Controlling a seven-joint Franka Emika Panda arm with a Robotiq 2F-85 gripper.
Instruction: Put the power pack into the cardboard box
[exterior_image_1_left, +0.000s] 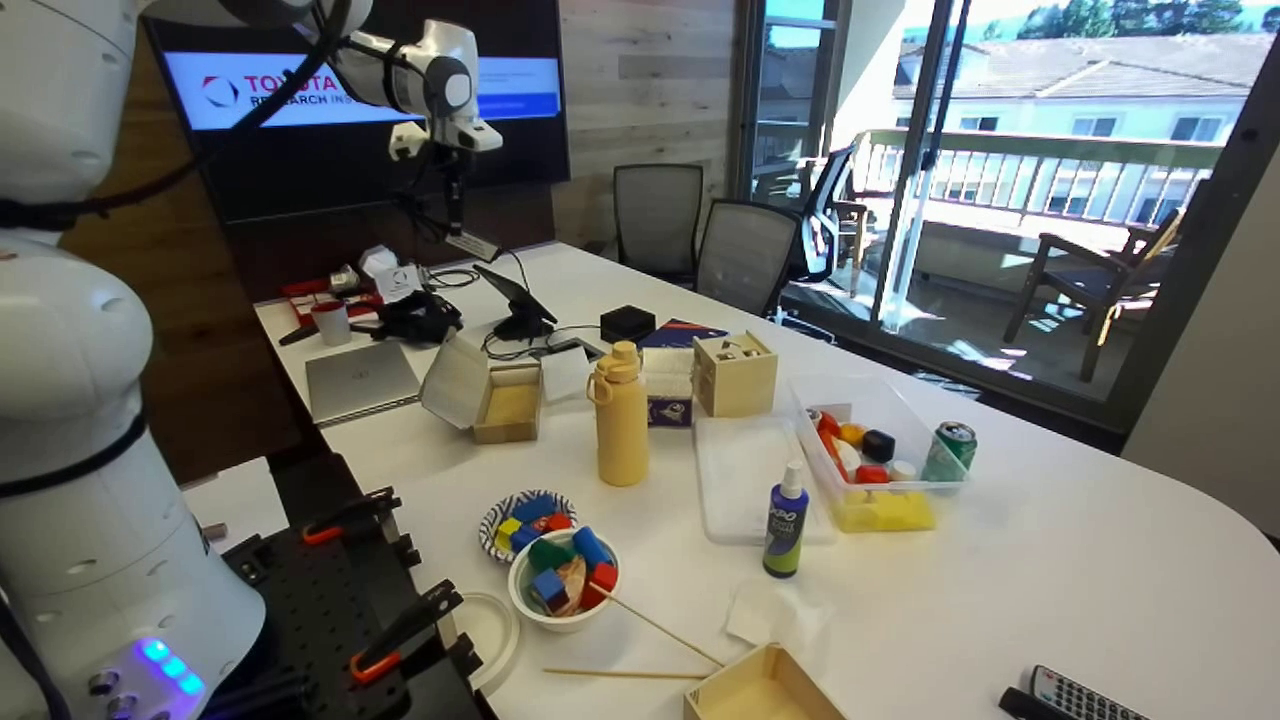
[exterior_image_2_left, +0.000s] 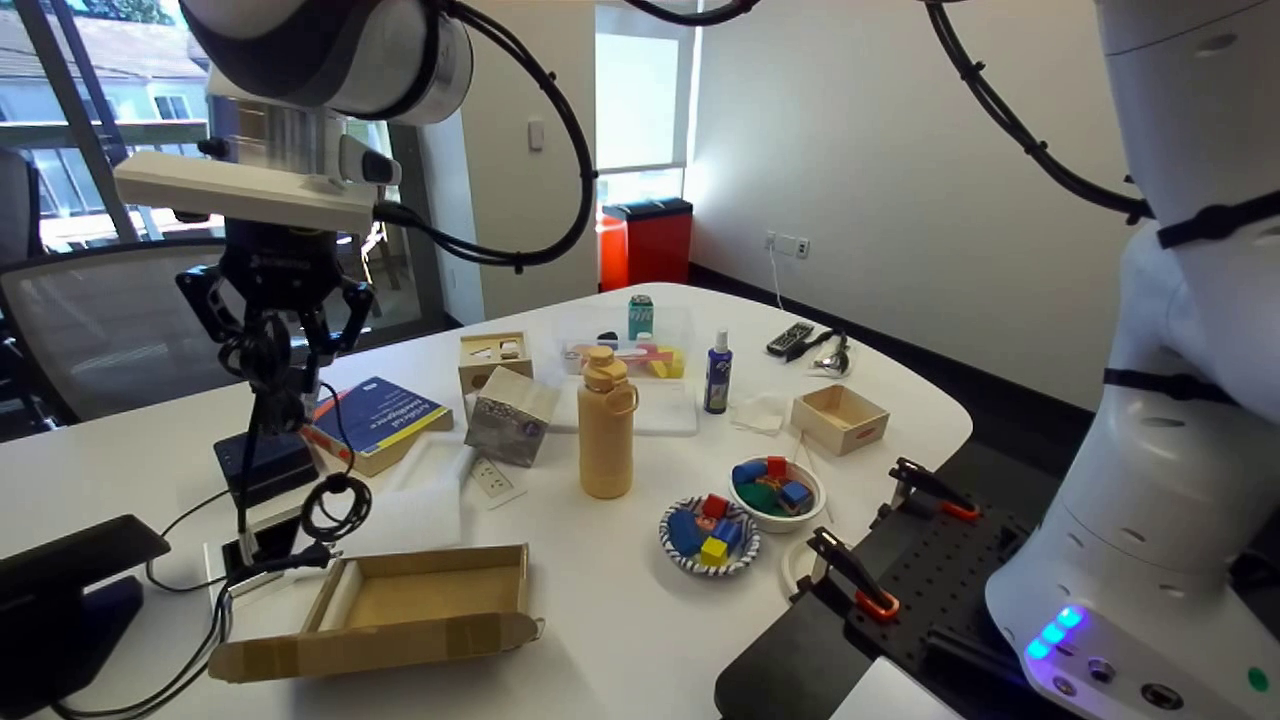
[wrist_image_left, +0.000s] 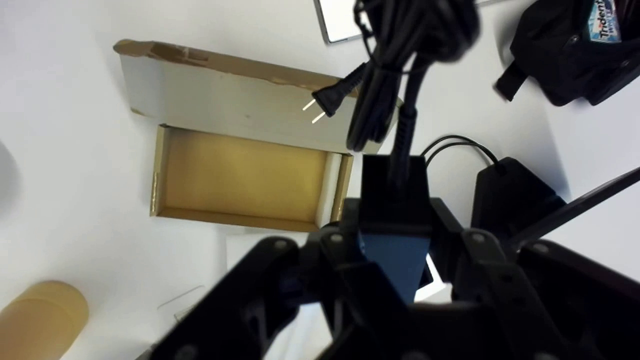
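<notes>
My gripper (wrist_image_left: 395, 220) is shut on the power pack (wrist_image_left: 395, 192), a black block with a bundled black cord and two-prong plug (wrist_image_left: 332, 97). In an exterior view the gripper (exterior_image_2_left: 282, 350) holds it in the air, with cord loops (exterior_image_2_left: 340, 505) hanging down. The gripper (exterior_image_1_left: 440, 165) also shows small and high in an exterior view. The cardboard box (wrist_image_left: 245, 182), shallow and brown, lies open and empty on the table. It shows in both exterior views (exterior_image_1_left: 507, 432) (exterior_image_2_left: 380, 645), one long flap splayed out. In the wrist view the pack is right of the box, with the plug over the flap.
A yellow bottle (exterior_image_1_left: 622, 430) stands beside the box. A black tablet stand (exterior_image_2_left: 75, 580) and a black device (exterior_image_2_left: 265, 465) are near the hanging cord. A book (exterior_image_2_left: 385, 415), a grey block (exterior_image_2_left: 510, 415) and a laptop (exterior_image_1_left: 360, 380) lie around. Bowls of blocks (exterior_image_1_left: 565, 620) are nearer the base.
</notes>
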